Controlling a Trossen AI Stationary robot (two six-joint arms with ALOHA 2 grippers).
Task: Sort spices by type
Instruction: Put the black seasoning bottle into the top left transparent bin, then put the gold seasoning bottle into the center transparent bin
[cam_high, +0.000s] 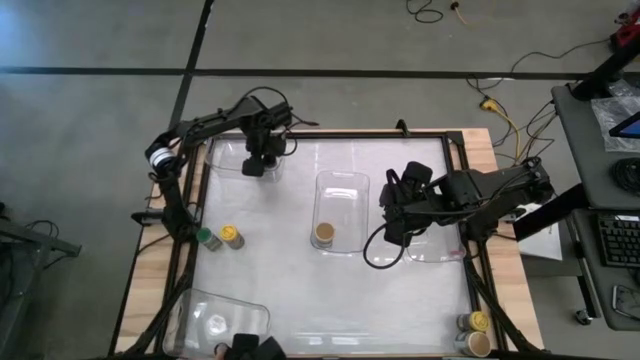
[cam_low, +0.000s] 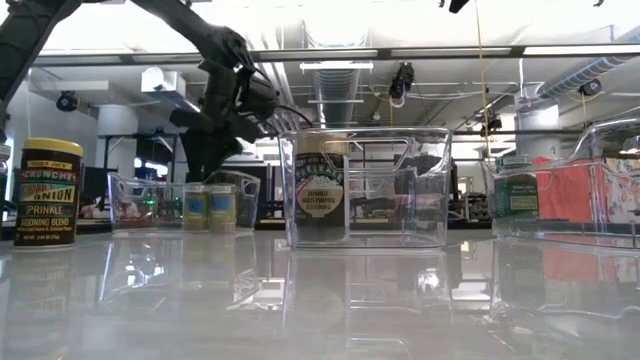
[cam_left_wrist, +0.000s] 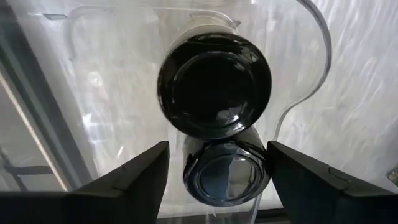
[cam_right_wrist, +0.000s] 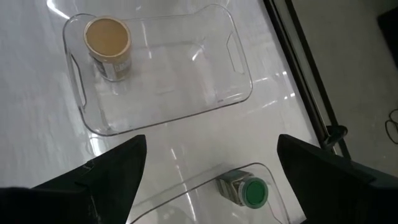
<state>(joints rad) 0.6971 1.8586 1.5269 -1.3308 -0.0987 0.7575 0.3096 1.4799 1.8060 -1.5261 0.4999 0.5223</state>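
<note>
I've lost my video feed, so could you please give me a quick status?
Left end effector open over two black-lidded jars in clear bin. Right end effector open, above green-lidded jar. Nothing blocking.

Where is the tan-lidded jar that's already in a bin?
The tan-lidded jar stands in the middle clear bin, at its near end in the high view, just left of the right gripper.

Glossy white table (cam_high: 300, 285) with clear bins (cam_high: 340, 212) and loose spice jars (cam_high: 231, 235).
</note>
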